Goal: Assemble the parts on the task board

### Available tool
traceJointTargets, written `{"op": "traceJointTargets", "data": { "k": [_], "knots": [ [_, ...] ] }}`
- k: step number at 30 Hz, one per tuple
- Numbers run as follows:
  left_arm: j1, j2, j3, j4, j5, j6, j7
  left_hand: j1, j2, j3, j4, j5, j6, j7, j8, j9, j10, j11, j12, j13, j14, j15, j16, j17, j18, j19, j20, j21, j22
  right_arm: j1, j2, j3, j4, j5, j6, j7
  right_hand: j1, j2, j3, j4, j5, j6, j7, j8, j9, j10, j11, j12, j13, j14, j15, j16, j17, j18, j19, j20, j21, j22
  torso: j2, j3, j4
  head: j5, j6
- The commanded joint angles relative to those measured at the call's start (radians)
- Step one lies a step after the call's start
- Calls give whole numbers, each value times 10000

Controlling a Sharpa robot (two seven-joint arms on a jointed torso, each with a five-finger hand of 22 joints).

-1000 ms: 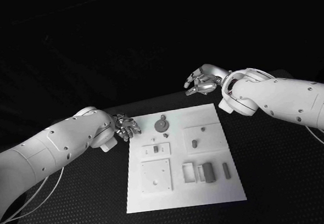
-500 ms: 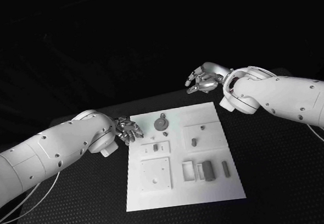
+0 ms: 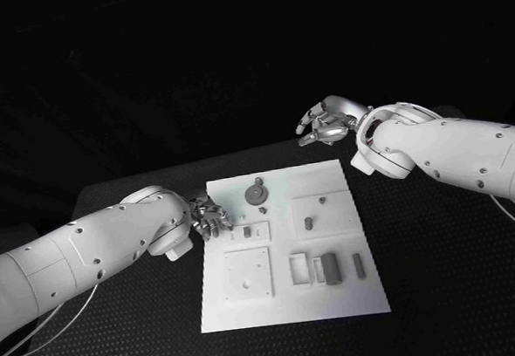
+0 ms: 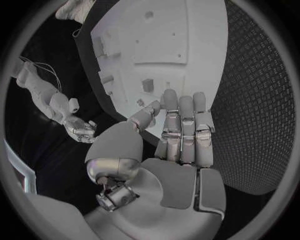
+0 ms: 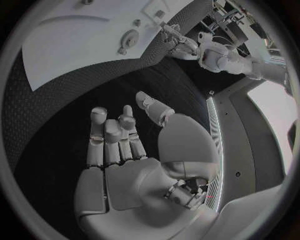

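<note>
Since a second ago the left hand [image 3: 208,217] has slid nearer along the task board's [image 3: 349,299] left edge, while the right hand [image 3: 322,124] has barely shifted. The task board lies flat in the middle of the counter [image 3: 475,292], its small grey parts [image 3: 329,269] resting on it. The left wrist view shows the left hand's fingers [image 4: 185,127] bent and close together, holding nothing, over the board's edge. The right wrist view shows the right hand [image 5: 122,150] spread and seemingly empty, above the dark space beyond the counter's far edge.
</note>
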Motion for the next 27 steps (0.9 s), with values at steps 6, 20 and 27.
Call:
{"op": "traceJointTargets", "data": {
  "k": [6, 20, 27],
  "knots": [
    [-34, -79, -19, 239, -230, 13, -113, 119, -10, 64, -6, 37, 527, -420, 53, 157, 42, -31, 47, 27, 101, 3, 43, 23, -33, 104, 7, 47, 70, -3, -23, 5, 33, -8, 92, 42, -37, 84, -50, -14, -17, 98, 201, -44, 9, -86, 1, 65, -18, 19, -42, 31, -13, 109, -4, 42, -25, 96, -1, 4, 1, 2, -38],
    [-91, -115, -182, 341, -370, 118, -182, 127, -28, 74, -5, 64, 532, -424, 51, 169, 49, -35, 49, 41, 112, -1, 42, 29, -33, 114, 3, 46, 87, -4, -52, 4, 45, -8, 96, 43, -33, 84, -48, -16, -16, 99, 200, -45, 11, -87, 0, 68, -23, 19, -42, 32, -15, 109, -3, 41, -25, 96, -1, 5, 0, 22, -54],
    [-160, -38, -229, 265, -508, 85, -172, 127, -32, 76, -4, 68, 534, -425, 50, 173, 51, -36, 49, 46, 115, -3, 41, 32, -33, 118, 2, 46, 94, -4, -48, 4, 36, -8, 91, 42, -32, 85, -47, -17, -16, 100, 200, -45, 11, -88, 0, 70, -27, 20, -42, 33, -17, 109, -2, 41, -26, 97, 3, 7, -5, 14, -58]
  ]
}}
